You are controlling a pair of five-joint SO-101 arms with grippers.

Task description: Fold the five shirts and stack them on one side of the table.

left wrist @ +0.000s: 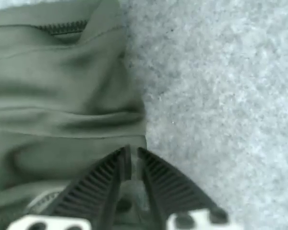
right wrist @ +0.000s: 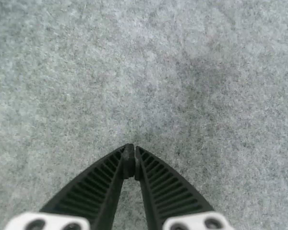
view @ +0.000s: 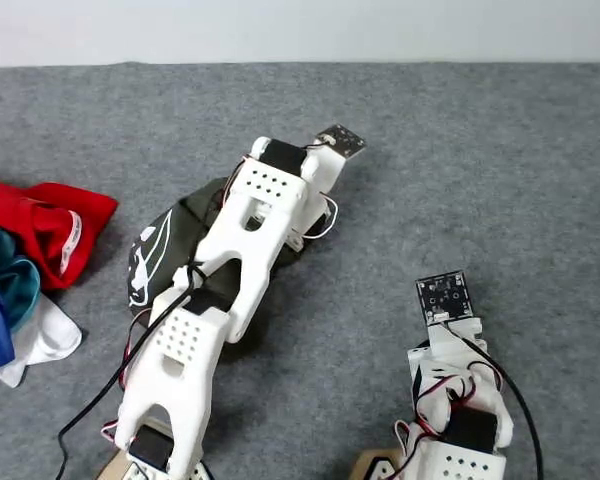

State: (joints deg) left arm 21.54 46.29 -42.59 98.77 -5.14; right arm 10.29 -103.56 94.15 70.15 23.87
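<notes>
End effector L [left wrist: 133, 160] on dark shirt [left wrist: 62, 96]

Table [view: 500, 150]: grey felt surface
Centre-left: dark shirt [view: 165, 245], crumpled
Left edge: pile of shirts [view: 25, 240], red, teal, blue, white

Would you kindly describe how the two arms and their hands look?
The left arm and right arm are white plastic shells with grids of round holes, black motors and thin red and white wires; a black cable runs from the left one. The left hand and right hand have black ribbed wedge-shaped fingers on white bases.
</notes>
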